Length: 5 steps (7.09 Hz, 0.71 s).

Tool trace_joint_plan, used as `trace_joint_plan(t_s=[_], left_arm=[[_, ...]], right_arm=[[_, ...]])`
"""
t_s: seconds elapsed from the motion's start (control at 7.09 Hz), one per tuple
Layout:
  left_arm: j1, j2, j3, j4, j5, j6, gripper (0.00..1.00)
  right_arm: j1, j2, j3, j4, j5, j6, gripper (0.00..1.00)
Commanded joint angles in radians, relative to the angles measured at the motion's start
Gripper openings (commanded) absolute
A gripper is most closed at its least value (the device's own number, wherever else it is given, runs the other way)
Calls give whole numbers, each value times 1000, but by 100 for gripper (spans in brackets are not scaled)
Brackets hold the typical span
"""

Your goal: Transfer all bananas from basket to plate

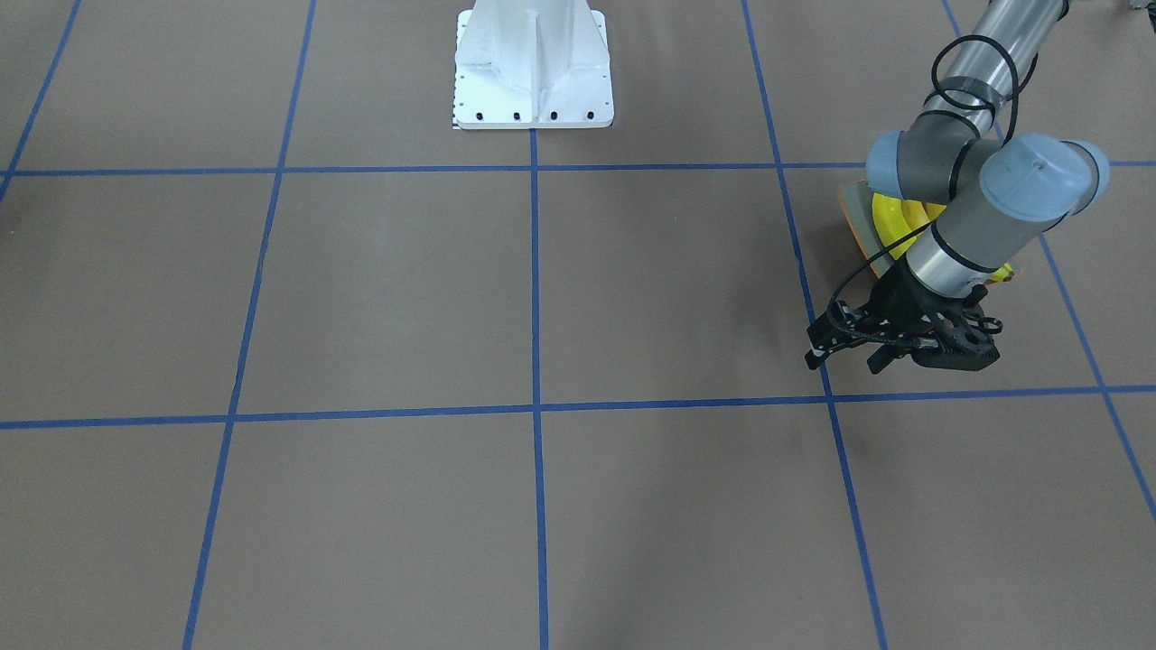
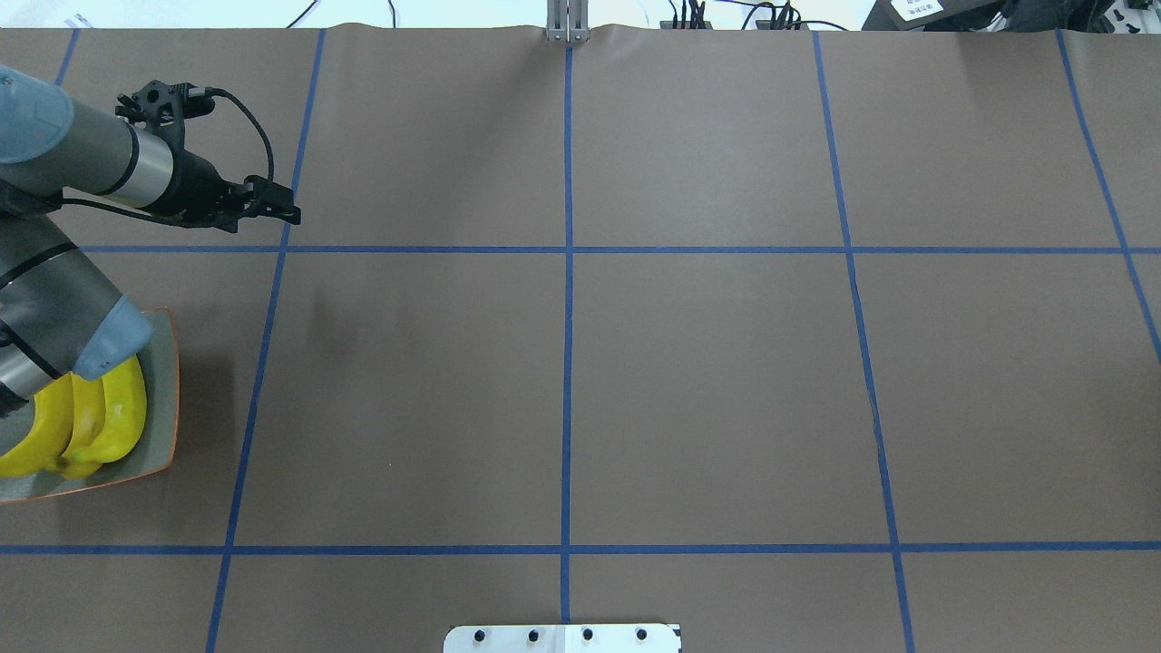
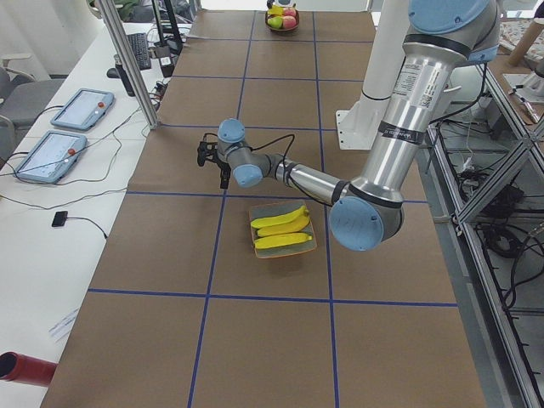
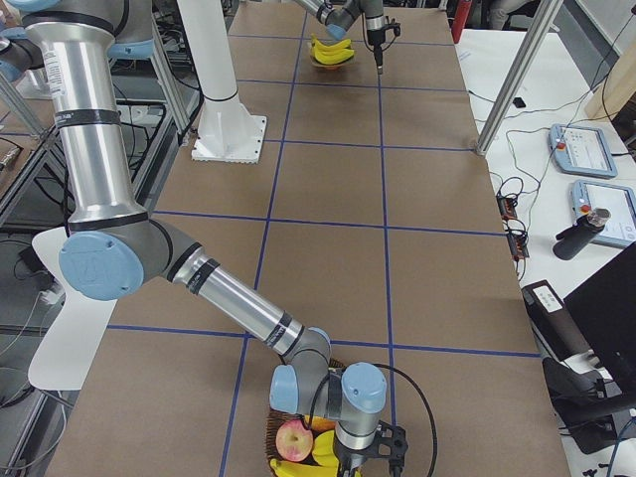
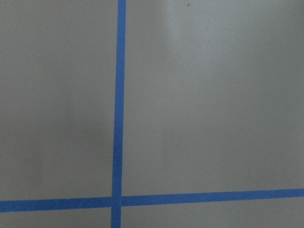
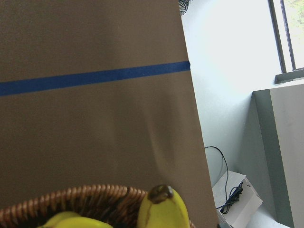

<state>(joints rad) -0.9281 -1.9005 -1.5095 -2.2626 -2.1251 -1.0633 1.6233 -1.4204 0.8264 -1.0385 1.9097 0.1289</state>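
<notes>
Left hand (image 2: 288, 205) over brown blue-taped table (image 2: 707, 381), fully open.

A robotics lab: a long table (image 3: 272, 280) papered brown and marked with a blue tape grid (image 2: 568, 272), aluminium framing posts (image 3: 127, 59), teach pendants (image 3: 51, 155) on a side bench, and cables running everywhere.
</notes>
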Motion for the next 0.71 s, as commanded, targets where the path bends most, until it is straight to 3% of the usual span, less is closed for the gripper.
trace_joint_plan(t_s=[0.0,0.14,0.28,0.56], left_arm=[[0,0,0,0,1,0,100],[0,0,0,0,-1,0,100],[0,0,0,-2,-1,0,100],[0,1,-1,-2,-1,0,100]], right_arm=[[0,-2,-6,0,0,0,71],[-2,-2,-7,0,2,0,69],[-2,-2,-7,0,2,0,53],[-3,-3,-7,0,2,-2,5]])
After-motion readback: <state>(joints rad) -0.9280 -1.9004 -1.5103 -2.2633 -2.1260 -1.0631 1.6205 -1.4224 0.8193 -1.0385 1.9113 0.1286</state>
